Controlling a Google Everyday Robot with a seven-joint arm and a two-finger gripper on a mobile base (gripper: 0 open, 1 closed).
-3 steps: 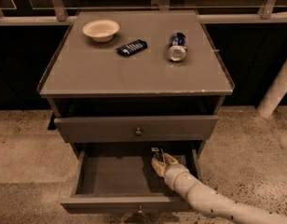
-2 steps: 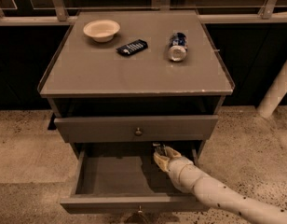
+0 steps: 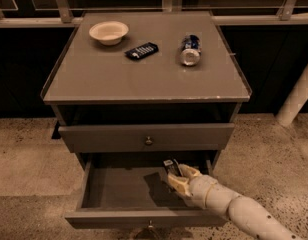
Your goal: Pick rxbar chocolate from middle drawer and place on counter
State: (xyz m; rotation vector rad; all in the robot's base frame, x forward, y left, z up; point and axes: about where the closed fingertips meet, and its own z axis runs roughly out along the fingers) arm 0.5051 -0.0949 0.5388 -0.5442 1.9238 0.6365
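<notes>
Cream two-finger gripper (image 3: 178, 178) sat inside the open grey-brown middle drawer (image 3: 114, 190).
Its fingers were closed on the small black wrapped bar (image 3: 170, 166).

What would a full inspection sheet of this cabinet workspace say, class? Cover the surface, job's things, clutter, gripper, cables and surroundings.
Surface: counter, grey, flat, thin raised rim.
Job's things: rxbar chocolate held in the gripper, inside the open middle drawer.
Clutter: bowl, dark blue bar and can lying on its side, all on the counter.
Gripper: gripper in the drawer's right part, shut on the rxbar chocolate.
Cables: nothing seen.
Surroundings: closed upper drawer, speckled floor, white post at the right.
</notes>
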